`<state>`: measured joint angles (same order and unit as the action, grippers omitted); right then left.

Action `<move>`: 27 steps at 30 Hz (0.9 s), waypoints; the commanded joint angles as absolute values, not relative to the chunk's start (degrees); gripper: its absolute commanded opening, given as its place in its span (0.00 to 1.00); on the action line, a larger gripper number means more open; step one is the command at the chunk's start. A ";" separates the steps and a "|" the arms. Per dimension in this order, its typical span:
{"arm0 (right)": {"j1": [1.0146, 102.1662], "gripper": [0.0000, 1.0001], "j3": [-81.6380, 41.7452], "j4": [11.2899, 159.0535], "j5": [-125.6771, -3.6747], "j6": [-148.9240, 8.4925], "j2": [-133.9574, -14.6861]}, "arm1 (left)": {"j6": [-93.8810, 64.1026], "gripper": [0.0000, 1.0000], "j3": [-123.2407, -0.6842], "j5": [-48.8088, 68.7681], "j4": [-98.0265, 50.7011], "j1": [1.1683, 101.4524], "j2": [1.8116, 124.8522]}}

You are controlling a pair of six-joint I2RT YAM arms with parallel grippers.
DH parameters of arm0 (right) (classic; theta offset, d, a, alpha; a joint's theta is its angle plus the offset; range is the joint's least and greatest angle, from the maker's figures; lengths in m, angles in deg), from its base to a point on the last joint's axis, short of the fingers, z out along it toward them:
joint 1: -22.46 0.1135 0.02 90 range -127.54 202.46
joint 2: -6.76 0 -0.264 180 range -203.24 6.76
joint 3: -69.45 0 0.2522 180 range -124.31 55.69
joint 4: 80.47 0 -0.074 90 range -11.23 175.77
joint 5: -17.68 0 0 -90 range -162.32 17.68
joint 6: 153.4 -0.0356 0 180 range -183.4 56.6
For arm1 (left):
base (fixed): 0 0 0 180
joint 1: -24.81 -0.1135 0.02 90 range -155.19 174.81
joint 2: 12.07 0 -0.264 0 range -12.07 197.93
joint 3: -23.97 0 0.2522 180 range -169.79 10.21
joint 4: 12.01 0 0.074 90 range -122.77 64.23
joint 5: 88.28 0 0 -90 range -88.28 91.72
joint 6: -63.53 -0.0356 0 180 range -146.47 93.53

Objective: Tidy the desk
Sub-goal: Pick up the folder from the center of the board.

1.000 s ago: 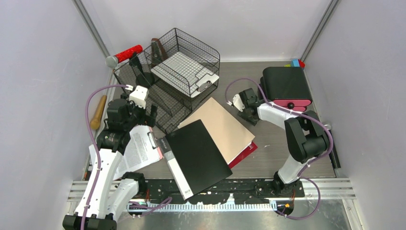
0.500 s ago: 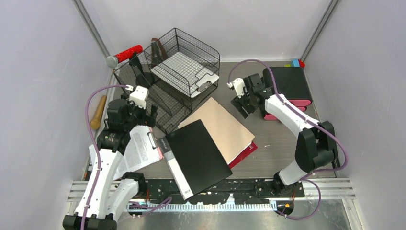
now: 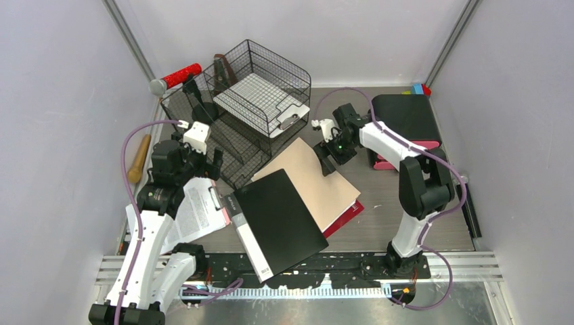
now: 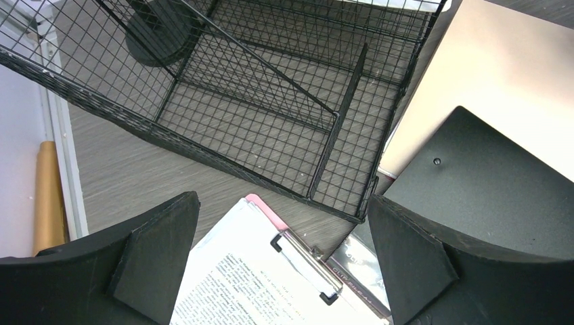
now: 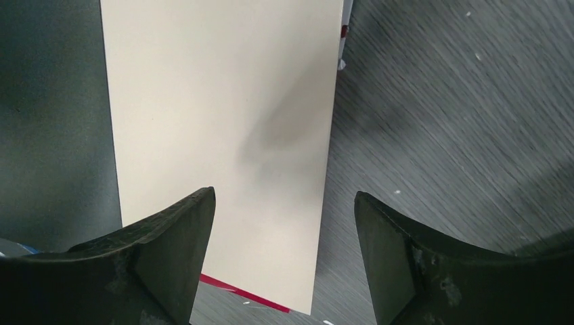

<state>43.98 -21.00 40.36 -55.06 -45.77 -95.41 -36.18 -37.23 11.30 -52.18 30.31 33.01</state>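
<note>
While the desk [image 3: 388, 205] fills the booth from the back wall to the front rail, we find its middle buried under a loose fan of flat things: a tan folder [image 3: 318, 177] over a red folder [image 3: 346, 215], a black binder [image 3: 284, 220] across their near-left part, and a clipboard [image 3: 196, 213] further left. The right claw [image 3: 327, 162] hangs above the tan folder's far-right edge, fingers spread well apart and holding nothing; the folder lies straight below it and off to its left, long axis running from the rack [image 3: 267, 54] toward the front right. The left claw [image 3: 202, 161], wide open and bare too, hovers above the clipboard, so we judge the right arm the nearer one. Only the right wrist view shows that edge running lengthwise between the fingers; only the top view shows how much of the folder the black binder covers.
</note>
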 commanded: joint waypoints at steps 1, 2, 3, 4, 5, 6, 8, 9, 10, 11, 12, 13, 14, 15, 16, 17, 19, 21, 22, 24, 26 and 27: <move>43.73 0.81 -25.77 39.59 -51.91 -45.80 -98.61 | -36.97 0.99 -37.25 12.30 -50.00 29.91 32.05; 43.73 0.81 -26.17 39.59 -51.57 -45.68 -99.15 | -37.01 0.99 -37.28 12.27 -50.02 29.91 32.05; 43.73 0.81 -26.92 39.56 -50.87 -45.57 -100.14 | -36.94 0.99 -37.33 12.25 -50.02 29.91 32.15; 43.73 0.81 -27.27 39.54 -50.52 -45.52 -100.57 | -37.05 0.99 -37.34 12.24 -50.01 29.91 32.16; 43.73 0.81 -27.98 39.54 -50.01 -45.37 -101.35 | -37.03 0.99 -37.33 12.26 -50.02 29.91 32.21; 43.78 0.82 -28.25 39.58 -49.72 -45.16 -101.66 | -37.05 0.99 -37.26 12.26 -50.01 29.91 32.25; 43.75 0.81 -28.75 39.54 -49.69 -44.86 -102.37 | -37.18 0.99 -37.19 12.29 -49.94 29.91 32.23; 43.74 0.81 -28.90 39.58 -49.71 -44.81 -102.43 | -37.19 0.99 -37.13 12.34 -49.87 29.91 32.29; 43.73 0.81 -28.88 39.72 -49.61 -44.71 -102.52 | -37.17 0.99 -37.08 12.50 -49.79 29.91 32.35; 43.73 0.81 -28.87 39.81 -49.54 -44.70 -102.50 | -37.19 0.99 -37.06 12.59 -49.66 29.91 32.48; 43.73 0.81 -28.87 40.15 -49.37 -44.68 -102.49 | -37.19 0.99 -37.02 12.77 -49.65 29.91 32.58; 43.69 0.81 -28.86 40.33 -49.33 -44.68 -102.49 | -37.16 0.99 -37.07 12.93 -49.54 29.91 32.65; 43.72 0.81 -28.91 40.79 -49.30 -44.68 -102.56 | -37.15 0.99 -37.08 13.03 -49.56 29.91 32.70; 43.73 0.81 -29.02 41.04 -49.25 -44.64 -102.61 | -37.14 0.99 -37.08 13.10 -49.58 29.91 32.69; 43.73 0.81 -29.25 41.54 -49.15 -44.60 -102.87 | -37.23 0.99 -37.16 13.08 -49.62 29.91 32.67; 43.73 0.81 -29.45 41.77 -49.04 -44.60 -103.03 | -37.11 0.99 -37.16 13.06 -49.73 29.91 32.66; 43.73 0.81 -30.09 42.30 -48.59 -44.60 -103.90 | -37.19 0.99 -37.25 12.97 -49.82 29.91 32.71; 43.73 0.81 -30.65 43.01 -48.06 -44.67 -104.87 | -37.17 0.99 -37.34 13.05 -49.88 29.91 32.59; 43.75 0.81 -30.85 43.68 -47.82 -44.74 -105.46 | -37.12 0.99 -37.34 13.00 -49.96 29.91 32.58; 43.76 0.81 -30.99 44.87 -47.59 -44.90 -106.34 | -37.12 0.99 -37.34 12.97 -50.04 29.91 32.58; 43.75 0.81 -31.12 45.95 -47.42 -45.05 -107.12 | -37.08 0.99 -37.34 13.06 -49.98 29.91 32.70; 43.74 0.81 -31.18 46.57 -47.06 -45.04 -107.56 | -37.03 0.99 -37.34 13.06 -50.03 29.91 32.67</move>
<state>43.96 -28.87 42.98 -48.98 -45.34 -106.25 -36.42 -37.21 12.11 -52.20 30.31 33.03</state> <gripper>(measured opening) 0.810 0.988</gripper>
